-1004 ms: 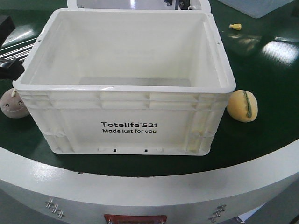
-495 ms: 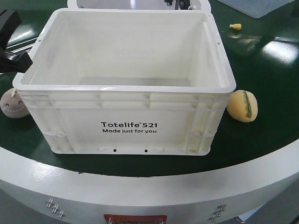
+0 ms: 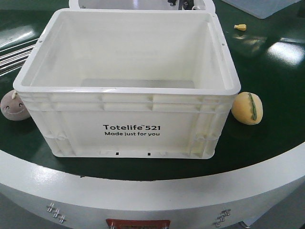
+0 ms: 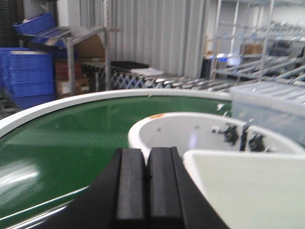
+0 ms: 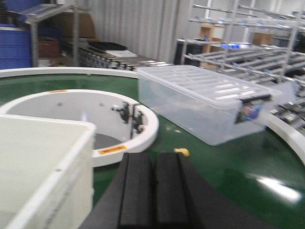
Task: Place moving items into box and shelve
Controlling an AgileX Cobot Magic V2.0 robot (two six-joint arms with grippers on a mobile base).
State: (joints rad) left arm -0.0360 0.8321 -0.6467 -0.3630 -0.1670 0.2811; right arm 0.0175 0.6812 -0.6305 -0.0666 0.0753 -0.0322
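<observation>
The left gripper (image 4: 146,155) has its two black pads pressed flat together with nothing between them. It is held above the green belt (image 4: 71,143), out to the left of the box (image 4: 243,191). The right gripper (image 5: 153,160) is likewise closed pad to pad on nothing, out to the right of the box. Neither gripper shows in the front view.

The box (image 3: 128,119), a white ribbed crate printed "Totelife 521 Made just for you", stands upright near the front edge of the belt, its printed side towards the belt's white outer rim (image 3: 143,191). The greyish-pink plush toy (image 3: 14,106) lies on the belt against the box's front left corner, face towards the camera. The yellow plush toy (image 3: 247,108), its green stripe showing, lies on the belt just beside the box's front right corner. Both toys are outside the box.

Behind the box sits a white ring (image 5: 71,107) at the belt's inner edge. A small yellow piece (image 3: 241,27) lies on the belt to the right rear, well apart from the box, and a clear lidded bin (image 5: 205,102) rests beyond it. Past the belt's far edge, blue bins (image 4: 28,71) are stacked on the left and metal racks (image 5: 248,52) stand on the right.
</observation>
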